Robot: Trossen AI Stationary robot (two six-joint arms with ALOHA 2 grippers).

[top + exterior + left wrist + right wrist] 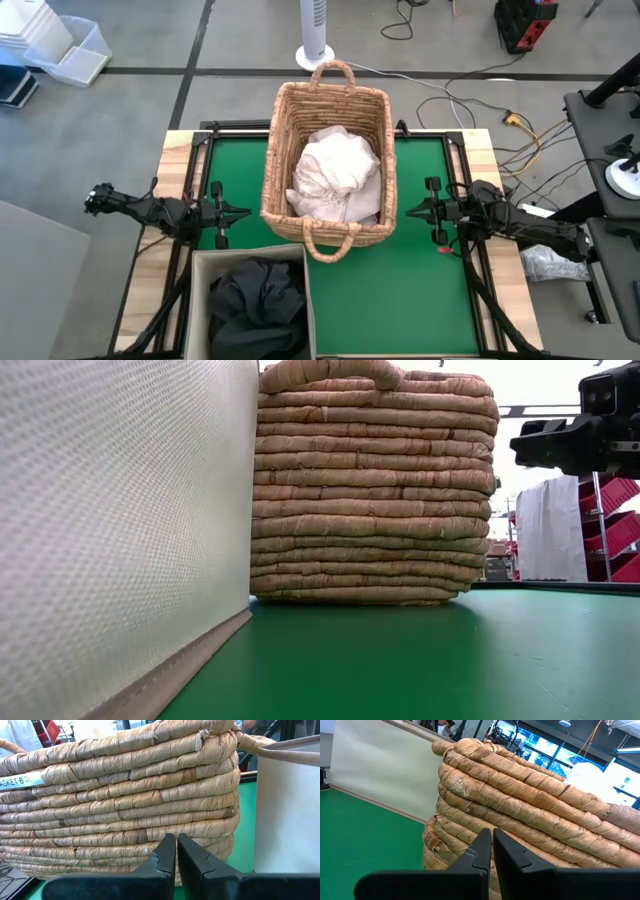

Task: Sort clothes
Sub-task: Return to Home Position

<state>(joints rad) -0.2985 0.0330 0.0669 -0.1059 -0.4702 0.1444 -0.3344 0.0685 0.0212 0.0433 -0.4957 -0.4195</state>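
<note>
Beside the basket [275, 150], left tool [245, 212] and right tool [410, 211] sit pressed together, apparently empty, with white clothes [335, 175] inside it and dark clothes [255, 300] in the bin [197, 300]; homing well means drawing each straight back, clear of its sides.

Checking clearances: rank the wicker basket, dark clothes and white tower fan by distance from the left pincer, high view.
From the left pincer:
1. wicker basket, right beside it.
2. dark clothes, in the fabric bin.
3. white tower fan, far behind the basket.
</note>
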